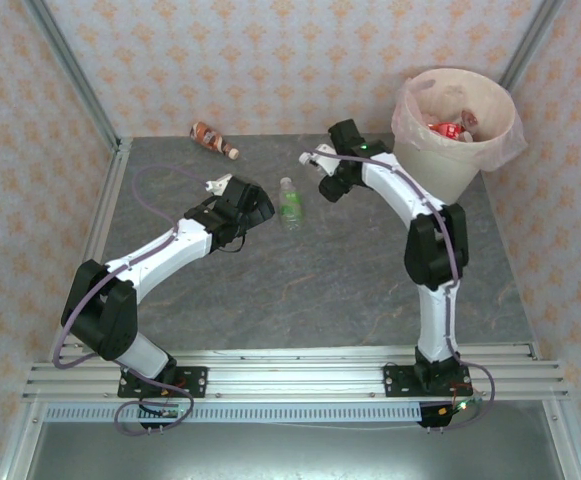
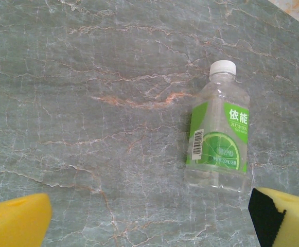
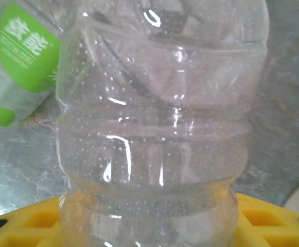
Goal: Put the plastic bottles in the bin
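Grey marbled table [image 1: 320, 290]. The bin [image 1: 440, 165] stands at its far right corner, lined in pink, with bottles [image 1: 450, 128] already inside. My right gripper [image 1: 313, 160] is far centre, just left of the bin. A clear bottle [image 3: 159, 128] sits deep between its jaws; they have pinched it. The thin wall will likely dent, so I should squeeze only enough to keep it from slipping. Then lift straight up and swing right over the bin. My left gripper [image 1: 217, 186] hangs wide open and empty, near a green bottle [image 2: 218, 128] lying mid-table. A brown bottle [image 1: 213, 139] lies far left.
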